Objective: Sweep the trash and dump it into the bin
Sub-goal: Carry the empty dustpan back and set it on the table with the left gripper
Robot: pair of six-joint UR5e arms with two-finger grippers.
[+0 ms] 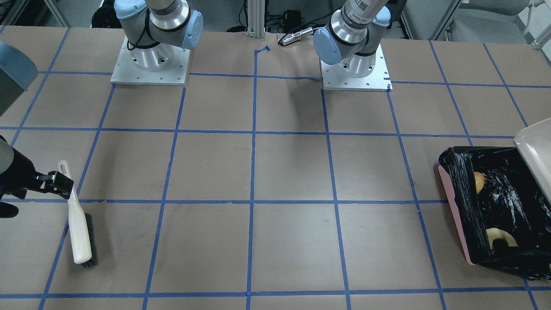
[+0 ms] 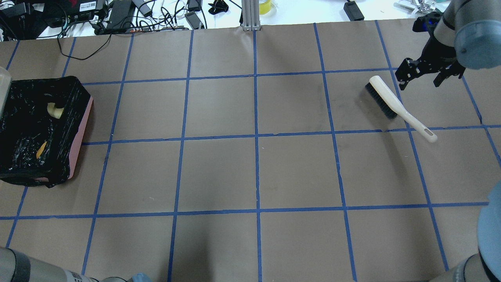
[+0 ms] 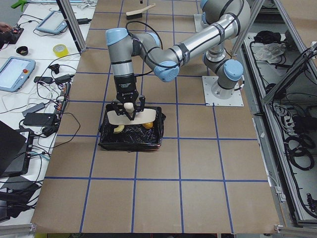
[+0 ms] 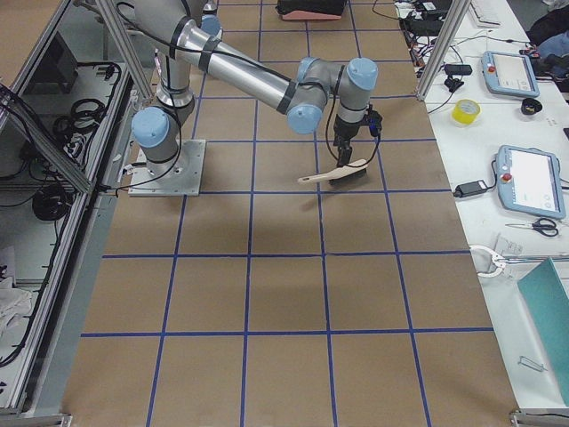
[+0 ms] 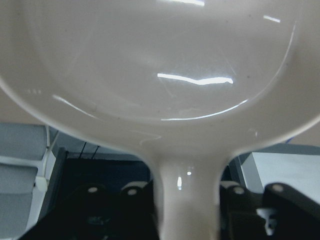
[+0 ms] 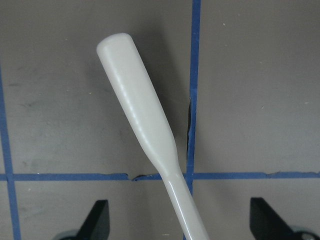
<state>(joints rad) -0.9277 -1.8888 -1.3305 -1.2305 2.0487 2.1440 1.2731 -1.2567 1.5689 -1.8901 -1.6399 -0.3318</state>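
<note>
My left fingers (image 5: 117, 212) are pinched on the handle of the beige dustpan (image 5: 160, 60), one on each side of its neck. The pan hangs over the open bin (image 1: 452, 206), a pink box lined with crinkled black plastic. Inside it I see the pale crescent slice (image 1: 499, 236) and the brown oval (image 1: 478, 181), lying apart on the bag. I cannot make out a third piece for certain.

My right fingers (image 6: 97, 222) are spread wide, one on each side of the handle of the brush (image 2: 385, 100), and grip nothing. The brush lies flat on its own, bristles to one side, and its handle crosses a blue tape line.

The worktop (image 2: 219, 172) is brown paper marked into squares with blue tape. The bin sits at its end on my left and the brush towards the end on my right, well apart, with a wide stretch of squares between them. My two bases stand bolted on plates along my own edge. Past the far edge runs a white bench with cables and power bricks.
</note>
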